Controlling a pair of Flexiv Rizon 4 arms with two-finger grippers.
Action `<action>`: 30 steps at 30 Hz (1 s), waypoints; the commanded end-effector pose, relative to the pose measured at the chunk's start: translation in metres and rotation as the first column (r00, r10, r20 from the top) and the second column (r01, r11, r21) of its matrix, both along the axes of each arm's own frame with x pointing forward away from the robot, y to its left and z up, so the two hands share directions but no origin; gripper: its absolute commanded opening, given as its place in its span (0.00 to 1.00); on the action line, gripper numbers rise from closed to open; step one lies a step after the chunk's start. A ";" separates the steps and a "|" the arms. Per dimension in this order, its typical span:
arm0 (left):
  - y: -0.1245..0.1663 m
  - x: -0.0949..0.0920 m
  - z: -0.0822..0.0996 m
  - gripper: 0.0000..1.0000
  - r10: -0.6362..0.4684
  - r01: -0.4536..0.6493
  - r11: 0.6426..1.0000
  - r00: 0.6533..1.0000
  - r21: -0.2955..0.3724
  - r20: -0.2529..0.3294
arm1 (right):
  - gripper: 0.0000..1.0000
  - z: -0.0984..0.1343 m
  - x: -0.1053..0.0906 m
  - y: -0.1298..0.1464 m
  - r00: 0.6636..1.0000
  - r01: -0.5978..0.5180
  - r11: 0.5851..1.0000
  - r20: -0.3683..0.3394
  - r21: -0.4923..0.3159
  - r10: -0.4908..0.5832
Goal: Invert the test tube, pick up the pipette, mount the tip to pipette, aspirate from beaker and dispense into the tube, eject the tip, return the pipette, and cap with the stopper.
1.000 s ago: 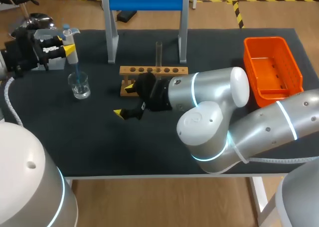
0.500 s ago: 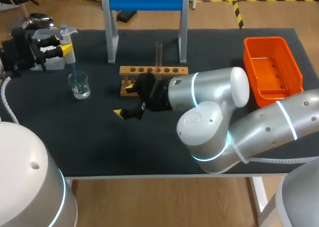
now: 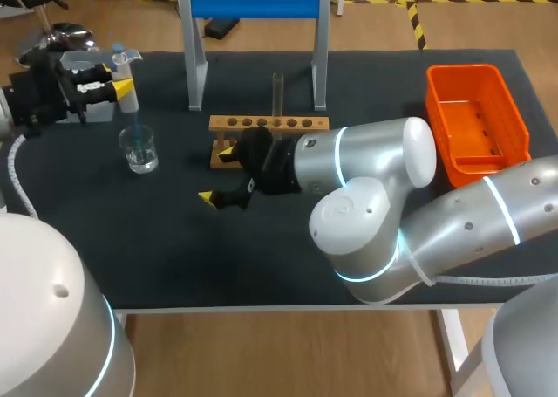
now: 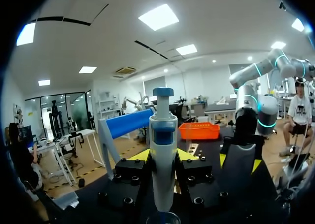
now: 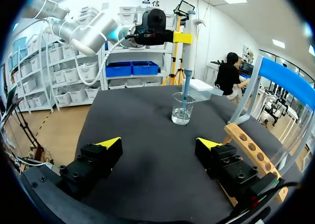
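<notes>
Beaker (image 3: 139, 147): glass, holding clear liquid.
Pipette (image 3: 131, 109): upright over beaker, tip dipping inside.
Left gripper (image 3: 122, 88): clamped on pipette, above beaker.
Right gripper (image 5: 160, 143): fingers apart, well apart from beaker.
Test tube (image 3: 278, 96): upright in wooden rack (image 3: 268, 124), well apart from beaker.

Silver arms (image 3: 375, 157), cyan rings (image 3: 340, 148), black right claw (image 5: 158, 143), yellow tips (image 5: 110, 142)

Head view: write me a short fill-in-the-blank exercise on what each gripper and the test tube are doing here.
The left gripper is shut on the ____.
That tool's tip reaches down into the ____.
The right gripper is ____ and holds nothing.
The test tube stands upright in the wooden ____.
Missing words: pipette; beaker; open; rack.
</notes>
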State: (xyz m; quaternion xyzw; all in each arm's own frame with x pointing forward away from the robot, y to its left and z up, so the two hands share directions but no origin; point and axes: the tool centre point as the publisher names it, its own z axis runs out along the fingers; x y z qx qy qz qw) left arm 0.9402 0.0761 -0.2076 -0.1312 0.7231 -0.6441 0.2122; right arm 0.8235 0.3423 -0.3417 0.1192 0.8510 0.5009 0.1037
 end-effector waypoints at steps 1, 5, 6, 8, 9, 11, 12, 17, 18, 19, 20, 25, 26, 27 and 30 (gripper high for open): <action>0.000 0.000 -0.001 0.00 0.002 -0.002 1.000 1.000 -0.001 0.001 | 1.00 0.000 0.000 0.000 1.000 0.001 1.000 -0.001 -0.002 -0.001; 0.000 -0.001 -0.001 0.00 0.001 -0.001 1.000 1.000 0.000 0.000 | 1.00 0.000 0.000 0.000 1.000 0.001 1.000 -0.001 -0.002 -0.001; 0.000 -0.001 -0.001 0.00 0.000 0.000 1.000 1.000 0.001 -0.002 | 1.00 0.000 0.000 0.000 1.000 0.001 1.000 -0.001 -0.002 -0.001; 0.000 -0.001 -0.002 0.00 -0.001 0.001 1.000 1.000 0.002 -0.006 | 1.00 0.000 0.000 0.000 1.000 0.001 1.000 -0.001 -0.002 -0.001; 0.000 -0.001 -0.002 0.00 -0.002 0.002 1.000 1.000 0.002 -0.006 | 1.00 0.000 0.000 0.000 1.000 0.001 1.000 -0.001 -0.002 -0.001; -0.001 -0.001 -0.002 0.00 -0.001 0.001 1.000 1.000 0.001 -0.007 | 1.00 0.000 0.000 0.000 1.000 0.001 1.000 -0.001 -0.002 -0.001; -0.001 -0.001 -0.002 0.00 -0.002 0.002 1.000 1.000 0.001 -0.007 | 1.00 0.000 0.000 0.000 1.000 0.001 1.000 -0.001 -0.002 -0.001; -0.001 -0.002 -0.002 0.00 -0.003 0.003 1.000 1.000 0.001 -0.008 | 1.00 0.000 0.000 0.000 1.000 0.001 1.000 -0.001 -0.002 -0.001; -0.001 -0.002 -0.002 0.00 -0.003 0.003 1.000 1.000 0.001 -0.008 | 1.00 0.000 0.000 0.000 1.000 0.001 1.000 -0.001 -0.002 -0.001; -0.001 -0.002 -0.002 0.00 -0.003 0.003 1.000 1.000 0.001 -0.008 | 1.00 0.000 0.000 0.000 1.000 0.001 1.000 -0.001 -0.002 -0.001; -0.001 -0.002 -0.002 0.00 -0.003 0.003 1.000 1.000 0.001 -0.008 | 1.00 0.000 0.000 0.000 1.000 0.001 1.000 -0.001 -0.002 -0.001; -0.001 -0.002 -0.002 0.00 -0.003 0.003 1.000 1.000 0.001 -0.008 | 1.00 0.000 0.000 0.000 1.000 0.001 1.000 -0.001 -0.002 -0.001; -0.001 -0.002 -0.002 0.00 -0.003 0.003 1.000 1.000 0.001 -0.008 | 1.00 0.000 0.000 0.000 1.000 0.001 1.000 -0.001 -0.002 -0.001; -0.001 -0.002 -0.002 0.00 -0.003 0.003 1.000 1.000 0.001 -0.008 | 1.00 0.000 0.000 0.000 1.000 0.001 1.000 -0.001 -0.002 -0.001; -0.001 -0.002 -0.002 0.00 -0.003 0.003 1.000 1.000 0.001 -0.008 | 1.00 0.000 0.000 0.000 1.000 0.001 1.000 -0.001 -0.002 -0.001</action>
